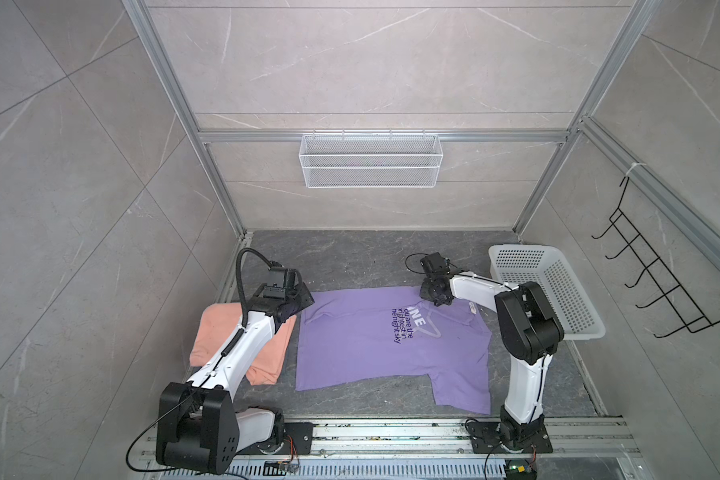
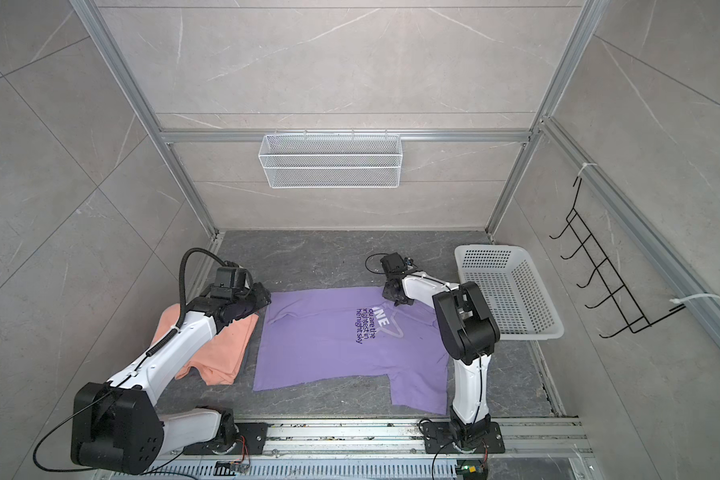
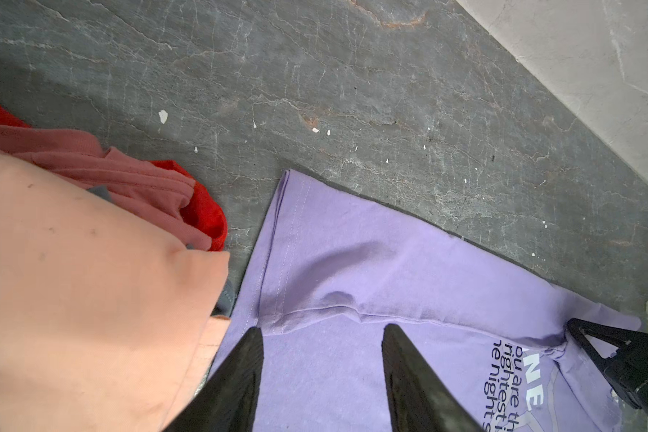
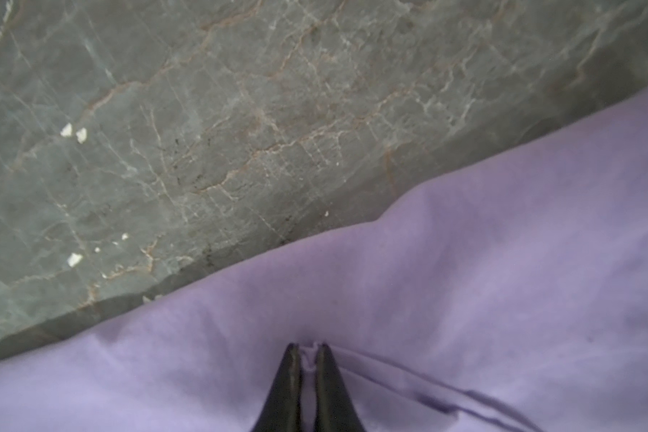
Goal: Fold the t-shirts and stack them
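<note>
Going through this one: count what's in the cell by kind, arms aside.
Shirts: 2, a purple shirt and a peach shirt
Cloths under the peach shirt: 3, a red, a dusty-pink and a grey-blue one
Baskets: 2, a plastic basket and a wire basket
Hook rack: 1
Total: 8

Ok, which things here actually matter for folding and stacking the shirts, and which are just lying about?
Job: lavender t-shirt, spread out; peach t-shirt, lying beside it; right claw, pinching the lavender cloth; left claw, open over it.
Lying about: white plastic basket; wire mesh basket; black hook rack.
</note>
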Controlling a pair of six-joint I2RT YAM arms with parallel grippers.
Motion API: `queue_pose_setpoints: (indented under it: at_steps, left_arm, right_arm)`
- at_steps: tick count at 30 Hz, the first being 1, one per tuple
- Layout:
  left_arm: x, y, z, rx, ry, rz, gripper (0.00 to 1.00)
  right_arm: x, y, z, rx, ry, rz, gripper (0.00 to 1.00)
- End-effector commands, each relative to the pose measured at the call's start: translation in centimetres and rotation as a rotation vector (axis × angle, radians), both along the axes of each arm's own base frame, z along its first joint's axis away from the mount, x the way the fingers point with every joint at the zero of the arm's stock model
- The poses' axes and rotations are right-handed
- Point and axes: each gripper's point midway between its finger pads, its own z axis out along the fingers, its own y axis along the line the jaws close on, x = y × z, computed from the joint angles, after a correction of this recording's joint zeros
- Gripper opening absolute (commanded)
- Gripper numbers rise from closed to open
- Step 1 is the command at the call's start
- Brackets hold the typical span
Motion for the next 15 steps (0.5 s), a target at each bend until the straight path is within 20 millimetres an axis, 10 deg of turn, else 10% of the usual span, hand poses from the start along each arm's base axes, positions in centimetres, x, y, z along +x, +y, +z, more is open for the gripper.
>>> queue_pose_setpoints:
  at_steps: [1, 9, 15]
  left_arm:
    - [0.1, 0.1, 1.1, 0.019, -0.024, -0.013, 0.55]
    - [-0.2, -0.5, -0.1, 0.014, 0.006, -0.055, 0.55]
    - [0.4, -1.5, -1.1, 0.007, 0.040, -0.125, 0.55]
  right_arm:
    - [-0.7, -0.2, 1.5, -0.019, -0.016, -0.019, 0.07]
    - [-4.2, -1.0, 4.4, -0.060, -0.008, -0.115, 0.08]
    - [-10.6, -1.0, 4.0, -0.041, 0.085, -0.359, 0.15]
